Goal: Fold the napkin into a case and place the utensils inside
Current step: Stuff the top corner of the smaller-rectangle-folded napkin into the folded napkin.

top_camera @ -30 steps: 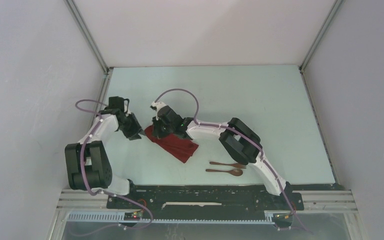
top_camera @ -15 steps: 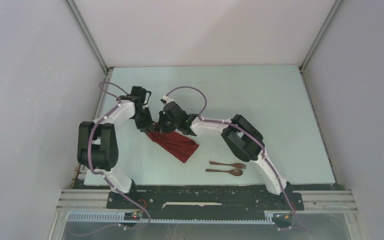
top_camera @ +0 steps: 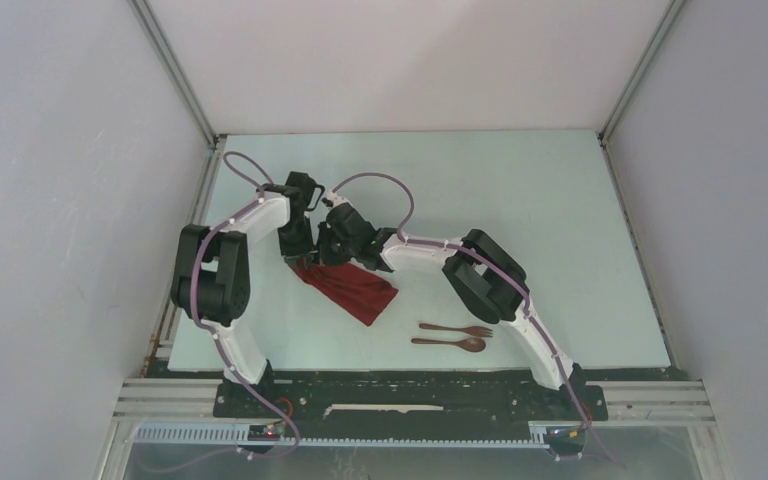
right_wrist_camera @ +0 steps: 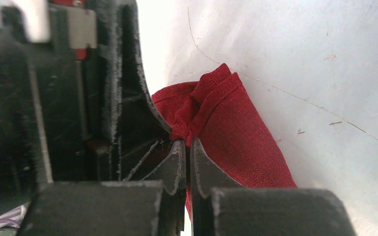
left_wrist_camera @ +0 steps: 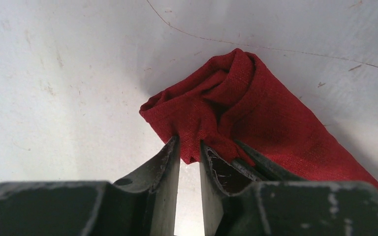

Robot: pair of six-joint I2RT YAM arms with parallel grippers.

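Swinging in from 9 o'clock over the last second, the left arm has brought its left claw [top_camera: 297,255] to the napkin's 10 o'clock end, just beside the right claw [top_camera: 326,252], which has kept its place.

From above, the napkin [top_camera: 358,292] lies as a folded dark red strip on the table [top_camera: 520,200], running from 10 to 4 o'clock. The fork [top_camera: 457,329] and spoon [top_camera: 450,343] lie side by side at its 4 o'clock, apart from it.

Left wrist: the left claw [left_wrist_camera: 189,146] stands narrow, closing around a fold of the napkin [left_wrist_camera: 261,108].

Right wrist: the right claw [right_wrist_camera: 187,142] is pressed together on a bunched fold of the napkin [right_wrist_camera: 236,132].
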